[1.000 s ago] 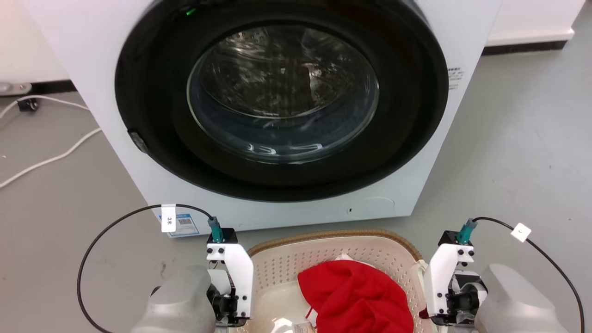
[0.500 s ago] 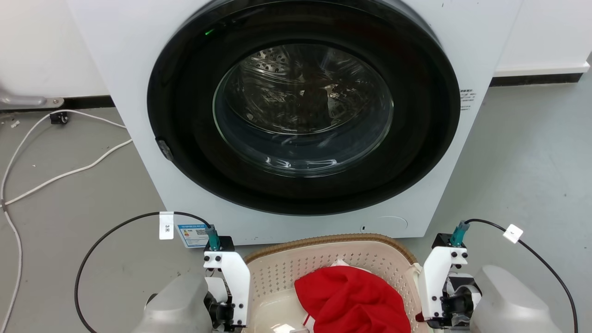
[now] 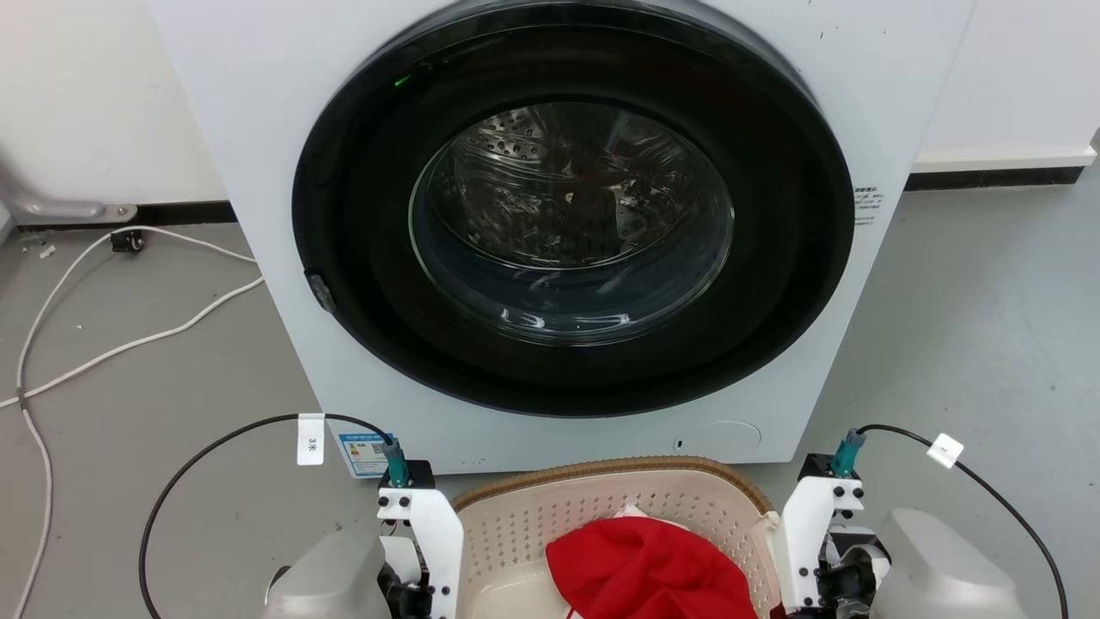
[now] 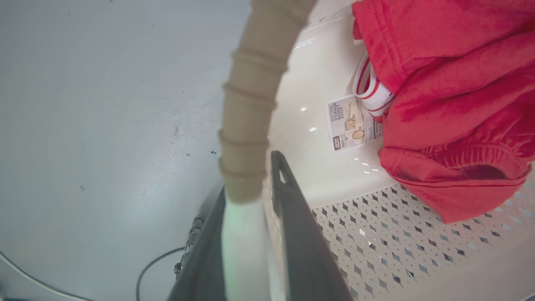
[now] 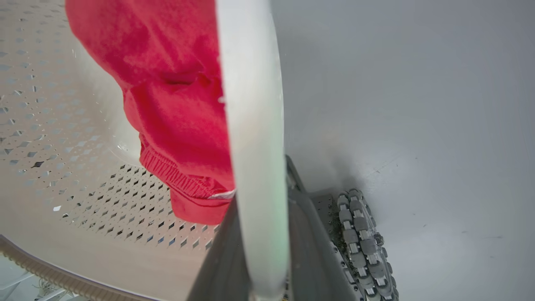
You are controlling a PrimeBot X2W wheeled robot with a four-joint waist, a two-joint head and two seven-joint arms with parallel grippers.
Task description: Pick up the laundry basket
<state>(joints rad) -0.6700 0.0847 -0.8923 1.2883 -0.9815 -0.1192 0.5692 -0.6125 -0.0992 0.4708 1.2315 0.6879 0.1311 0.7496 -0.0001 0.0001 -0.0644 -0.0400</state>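
The cream laundry basket (image 3: 601,507), with perforated walls and a brown woven-look rim, shows at the bottom centre of the head view, just in front of the washer. A red garment (image 3: 649,572) lies in it. My left gripper (image 4: 250,179) is shut on the basket's left side; the white handle (image 4: 244,246) and brown rim (image 4: 246,125) pass between its dark fingers (image 4: 296,238). My right gripper (image 5: 261,184) is shut on the white handle (image 5: 250,104) on the right side. Both wrists flank the basket in the head view, where the fingertips are hidden.
A white front-loading washer (image 3: 258,129) with a shut round dark door (image 3: 571,223) stands right behind the basket. White cables (image 3: 129,344) trail over the grey floor at left. A roller wheel (image 5: 363,242) sits near my right gripper. A paper label (image 4: 353,123) lies on the basket's bottom.
The head camera has moved: the washer now looks smaller and sits lower and further right in the picture. Both grippers stay shut on the basket's sides, lower in the frame.
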